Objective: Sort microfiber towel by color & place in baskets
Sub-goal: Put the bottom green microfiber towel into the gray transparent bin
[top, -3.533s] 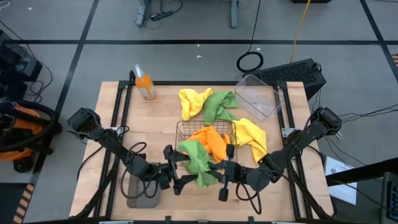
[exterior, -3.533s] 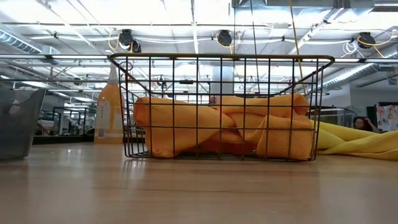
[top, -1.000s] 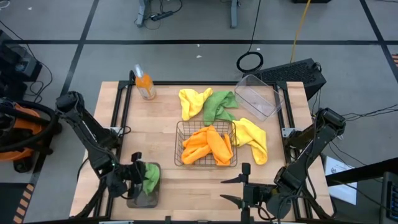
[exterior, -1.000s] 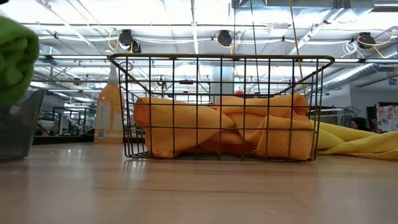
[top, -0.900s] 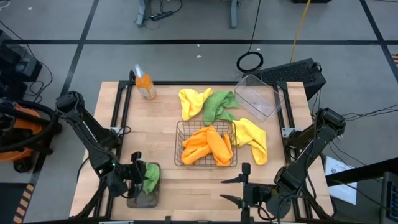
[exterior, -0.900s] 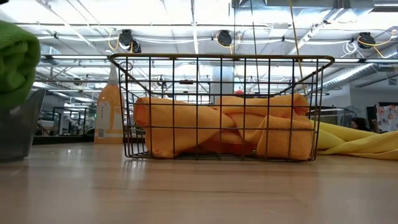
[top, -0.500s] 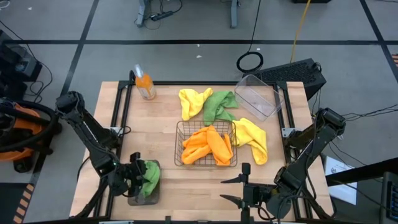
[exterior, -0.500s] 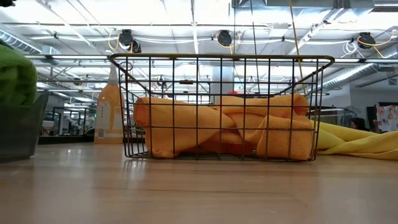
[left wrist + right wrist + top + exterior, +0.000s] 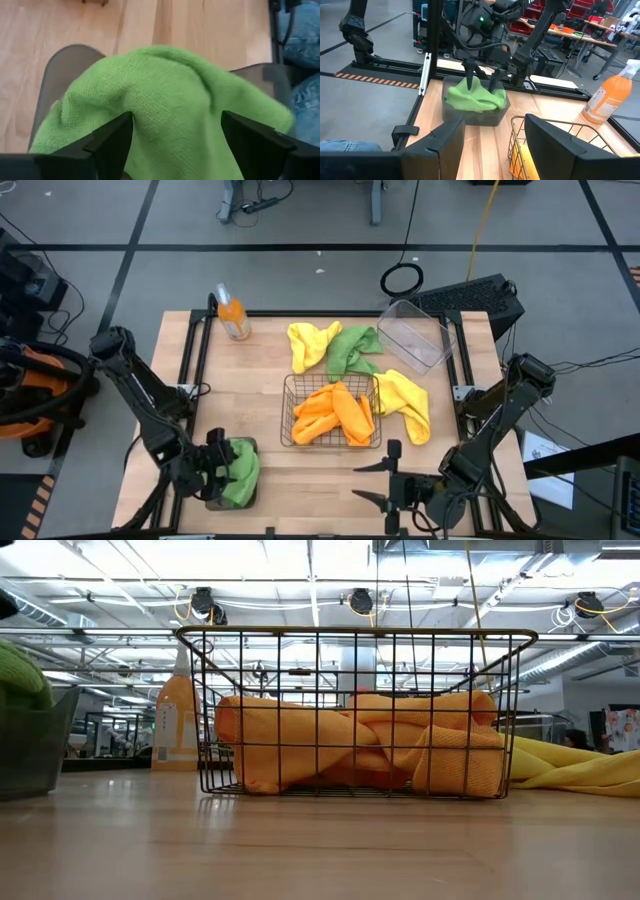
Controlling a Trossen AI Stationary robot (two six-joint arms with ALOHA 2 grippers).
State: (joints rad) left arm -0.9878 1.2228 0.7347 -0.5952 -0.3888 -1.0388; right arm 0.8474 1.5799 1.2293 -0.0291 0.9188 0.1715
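**High view: green towel sitting in the grey tray, left gripper spread over it**

High view shows a light wood-plank counter [image 9: 260, 370] on a grey concrete floor with dark tape lines, cables trailing around and a black keyboard-looking thing off the far right corner. From the low view the room behind is a big workshop with bright ceiling lights and pipes, plus shelving.

Stuff on the counter: a square dark wire-mesh basket [image 9: 331, 412] in the middle, packed with nubby orange towels [image 9: 335, 410]. Just beyond it lie a crumpled yellow towel [image 9: 312, 343] and a green one [image 9: 354, 348] touching each other, and another yellow towel [image 9: 405, 402] is right against the basket's right side. A clear plastic tub [image 9: 418, 335] sits at the far right, tilted at an angle. An orange bottle [image 9: 233, 317] stands at the far left.

The shallow grey tray [image 9: 228, 500] is at the near left corner, with a fluffy green microfiber towel [image 9: 240, 470] bunched in it and mounding above the rim.

Left gripper [image 9: 213, 464] is low at the tray, arm folded down from the left edge. In the left wrist view its fingers [image 9: 112, 142] stand wide apart on either side of the towel's hump, not pinching it, so it has nothing clamped. The right wrist view shows both fingertips poking down into the towel.

Right gripper [image 9: 382, 481] waits near the front edge right of centre, pointing left, fingers partly spread with nothing between them.
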